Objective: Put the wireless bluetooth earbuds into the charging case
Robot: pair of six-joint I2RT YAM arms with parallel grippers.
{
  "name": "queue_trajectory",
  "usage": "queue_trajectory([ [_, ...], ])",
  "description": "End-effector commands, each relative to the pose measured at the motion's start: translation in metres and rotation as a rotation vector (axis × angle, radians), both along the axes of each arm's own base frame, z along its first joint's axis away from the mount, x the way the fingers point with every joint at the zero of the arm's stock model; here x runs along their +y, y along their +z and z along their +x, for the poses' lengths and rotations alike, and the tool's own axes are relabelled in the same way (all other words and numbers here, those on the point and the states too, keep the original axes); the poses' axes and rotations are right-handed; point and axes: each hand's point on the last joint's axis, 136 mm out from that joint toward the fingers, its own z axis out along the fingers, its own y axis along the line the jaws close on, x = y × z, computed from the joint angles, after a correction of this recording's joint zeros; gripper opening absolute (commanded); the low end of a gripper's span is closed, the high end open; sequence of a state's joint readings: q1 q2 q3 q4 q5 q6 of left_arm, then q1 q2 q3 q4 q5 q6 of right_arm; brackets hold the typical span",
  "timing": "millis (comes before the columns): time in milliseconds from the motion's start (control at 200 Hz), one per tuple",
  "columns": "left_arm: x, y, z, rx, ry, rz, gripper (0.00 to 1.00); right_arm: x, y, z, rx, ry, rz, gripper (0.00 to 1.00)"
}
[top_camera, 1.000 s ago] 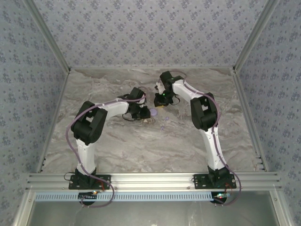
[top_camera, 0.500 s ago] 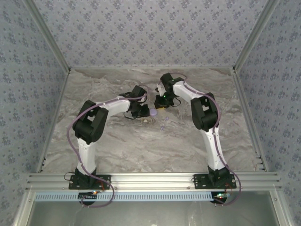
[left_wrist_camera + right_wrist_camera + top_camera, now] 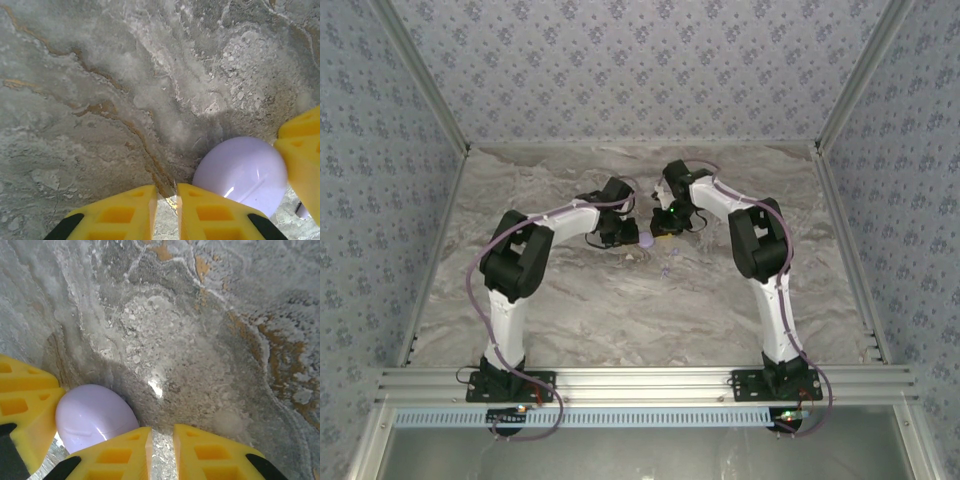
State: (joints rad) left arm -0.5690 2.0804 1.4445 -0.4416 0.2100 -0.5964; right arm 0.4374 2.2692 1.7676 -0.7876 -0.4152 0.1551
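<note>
On the table (image 3: 570, 300), your left hand (image 3: 167, 194) and right hand (image 3: 162, 434) flank the case (image 3: 240, 172), clenched and empty; I'd open it next.

Grey marble-look table (image 3: 620, 320), tan veins. Blue floral wallpaper walls (image 3: 640, 70) on three sides of table. Alu rail (image 3: 640, 382) along table's near edge. Light soft, even.

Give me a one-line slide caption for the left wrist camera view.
Left gripper, shut on nothing, low over the marble table beside the closed lilac charging case.
</note>
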Motion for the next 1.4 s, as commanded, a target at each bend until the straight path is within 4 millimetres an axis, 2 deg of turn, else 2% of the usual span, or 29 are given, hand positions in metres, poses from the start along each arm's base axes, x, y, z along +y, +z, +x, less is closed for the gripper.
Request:
queue_trajectory([
  [0, 0.006, -0.011, 0.011, -0.005, 0.03, 0.042, 0.19, -0.003, 0.0, -0.023, 0.046, 0.032, -0.028, 0.21],
  [760, 0.007, -0.01, 0.027, -0.018, 0.027, 0.066, 0.23, -0.001, 0.005, -0.038, 0.056, 0.045, -0.019, 0.23],
  [900, 0.008, -0.01, 0.028, -0.019, 0.029, 0.077, 0.23, -0.008, 0.005, -0.035, 0.042, 0.02, -0.058, 0.24],
  [999, 0.016, -0.009, 0.028, -0.023, 0.042, 0.112, 0.23, -0.014, 0.007, -0.03, 0.027, -0.009, -0.079, 0.24],
  [1119, 0.027, 0.004, 0.028, -0.063, 0.064, 0.139, 0.26, -0.019, 0.015, -0.023, 0.0, -0.042, -0.082, 0.24],
  [1249, 0.038, 0.027, 0.03, -0.118, 0.079, 0.146, 0.3, -0.025, 0.027, -0.016, -0.028, -0.082, -0.086, 0.25],
  [1394, 0.044, 0.049, 0.028, -0.167, 0.076, 0.099, 0.37, -0.026, 0.038, -0.016, -0.043, -0.104, -0.061, 0.26],
])
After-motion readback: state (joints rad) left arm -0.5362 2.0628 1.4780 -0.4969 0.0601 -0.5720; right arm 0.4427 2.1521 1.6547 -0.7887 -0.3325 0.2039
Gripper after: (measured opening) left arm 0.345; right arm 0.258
